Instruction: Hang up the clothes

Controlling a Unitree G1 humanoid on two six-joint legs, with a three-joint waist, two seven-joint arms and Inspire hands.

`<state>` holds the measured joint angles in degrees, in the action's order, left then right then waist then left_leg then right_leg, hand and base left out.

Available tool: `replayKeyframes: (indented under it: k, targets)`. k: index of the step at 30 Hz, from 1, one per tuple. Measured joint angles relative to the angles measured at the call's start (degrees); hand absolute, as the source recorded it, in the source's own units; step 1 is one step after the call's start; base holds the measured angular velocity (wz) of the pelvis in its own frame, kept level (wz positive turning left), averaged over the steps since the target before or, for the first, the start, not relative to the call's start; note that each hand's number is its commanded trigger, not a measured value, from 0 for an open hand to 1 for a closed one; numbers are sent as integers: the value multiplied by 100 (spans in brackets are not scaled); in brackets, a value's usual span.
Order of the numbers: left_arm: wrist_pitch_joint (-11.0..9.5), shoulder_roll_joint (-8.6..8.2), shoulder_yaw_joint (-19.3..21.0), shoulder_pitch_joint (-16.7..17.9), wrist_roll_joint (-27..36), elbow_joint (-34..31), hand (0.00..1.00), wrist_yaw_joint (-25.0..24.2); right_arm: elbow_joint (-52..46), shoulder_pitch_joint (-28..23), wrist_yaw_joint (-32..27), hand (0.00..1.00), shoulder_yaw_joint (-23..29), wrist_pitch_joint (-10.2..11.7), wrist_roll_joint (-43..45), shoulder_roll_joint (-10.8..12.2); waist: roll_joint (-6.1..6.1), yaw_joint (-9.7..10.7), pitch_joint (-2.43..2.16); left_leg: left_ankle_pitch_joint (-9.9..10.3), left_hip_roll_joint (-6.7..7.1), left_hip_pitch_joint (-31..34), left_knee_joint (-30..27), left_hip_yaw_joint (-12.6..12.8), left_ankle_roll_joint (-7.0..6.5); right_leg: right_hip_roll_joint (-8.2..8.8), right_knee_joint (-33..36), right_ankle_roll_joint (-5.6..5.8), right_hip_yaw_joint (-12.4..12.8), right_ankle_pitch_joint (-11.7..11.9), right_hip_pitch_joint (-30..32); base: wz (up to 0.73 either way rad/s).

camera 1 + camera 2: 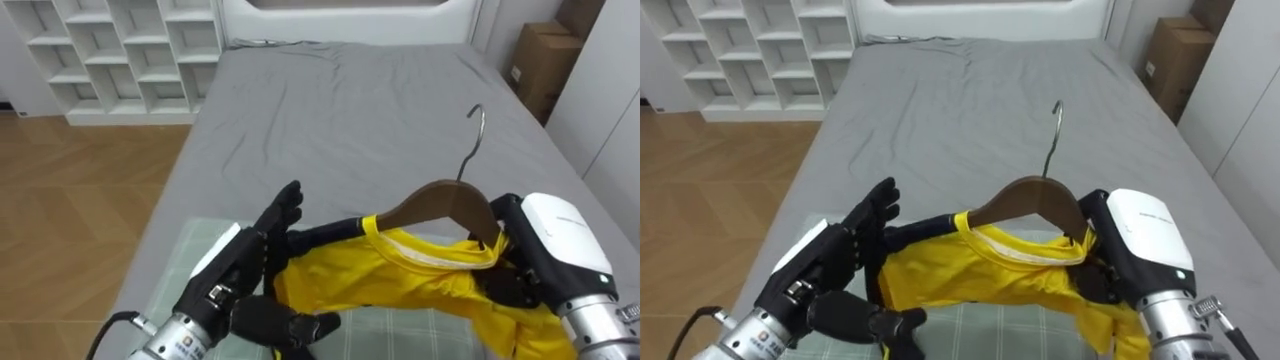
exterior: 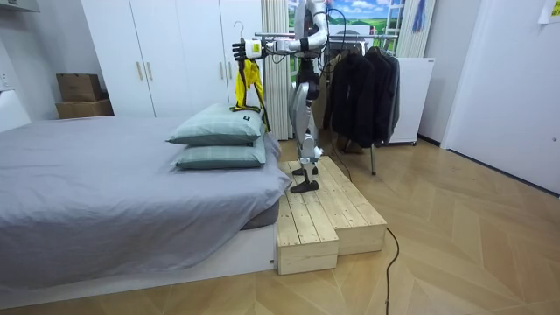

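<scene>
Grey bed (image 1: pixel 400 110) ahead, running away from the head camera. White wardrobe (image 2: pixel 166 57) and clothes rack (image 2: pixel 363 83) with dark garments behind the robot in the room view. Standing upright on a wooden platform (image 2: pixel 328 214) at the foot end of the bed, both arms stretched forward over two stacked pillows (image 2: pixel 219 131). White shelf unit (image 1: pixel 110 50) beyond the bed's left side, cardboard box (image 1: pixel 545 60) beyond its right. Yellow shirt (image 1: pixel 390 280) held up in the air above the pillows, between the two hands, draped on a wooden hanger (image 1: pixel 440 200) with the collar at the hanger's middle and the cloth bunched below. Right hand (image 1: pixel 555 240) at the hanger's right end, fingers curled round that end and the cloth over it, partly buried in yellow. Left hand (image 1: pixel 250 255) at the shirt's left edge, fingers (image 1: pixel 285 205) straight and spread, pointing up the bed, thumb stretched out under the cloth; touching the shirt, not clamped on it. Metal hook (image 1: pixel 475 140) sticking up from the hanger, free, over the grey sheet.
</scene>
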<state>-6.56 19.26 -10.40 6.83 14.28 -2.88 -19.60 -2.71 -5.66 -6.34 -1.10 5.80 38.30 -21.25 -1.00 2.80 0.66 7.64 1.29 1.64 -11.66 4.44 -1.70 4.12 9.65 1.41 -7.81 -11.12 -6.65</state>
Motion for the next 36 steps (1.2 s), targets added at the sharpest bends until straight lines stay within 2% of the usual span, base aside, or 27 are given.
replayKeyframes:
  k: [5,10,15,21,24,26,29,36]
  targets:
    - [73,60,11,196,-2,33,0,-145,3,-11,-3,100,-1,-71,-5,-33,44,21,-25,-7,-3,57,-7,-4,8,-3,13,0,-5,0,53,0]
    - [165,180,47,265,-29,318,0,-114,2,-6,-65,100,-1,-75,-16,-91,19,-14,-13,-7,-6,3,8,27,7,-2,11,0,-1,0,18,-2]
    - [164,175,282,294,-293,858,0,364,3,-4,-317,100,4,-72,-18,-94,-17,-15,3,-6,-3,-41,50,24,8,-5,9,1,7,-1,0,0]
    - [154,148,892,371,-885,1383,0,988,-2,-4,-609,100,180,-26,-24,-115,-67,-18,4,-6,-5,-44,48,34,8,-6,10,1,-7,0,0,0]
    - [126,100,1165,387,-1039,1630,0,1288,-4,-9,-808,100,272,6,-23,-116,-64,-30,2,-6,-3,-81,54,35,8,-5,9,2,-8,0,-25,0]
    - [126,-82,1336,389,-1038,1822,0,1581,-23,-16,-937,100,288,8,-23,-168,-51,-19,-11,-6,-2,-104,71,33,8,-5,9,2,-8,0,-40,0]
    - [126,-221,1374,391,-1006,2051,0,1828,-26,-16,-1045,100,292,7,-23,-200,-60,-43,-40,-9,-3,-133,70,21,12,-6,8,3,-19,0,-73,0]
    - [124,-274,1392,401,-700,2206,0,2331,-24,-16,-1196,100,314,12,-214,-202,-115,-119,-76,-11,-5,-151,36,12,14,-7,8,2,-26,0,-114,0]
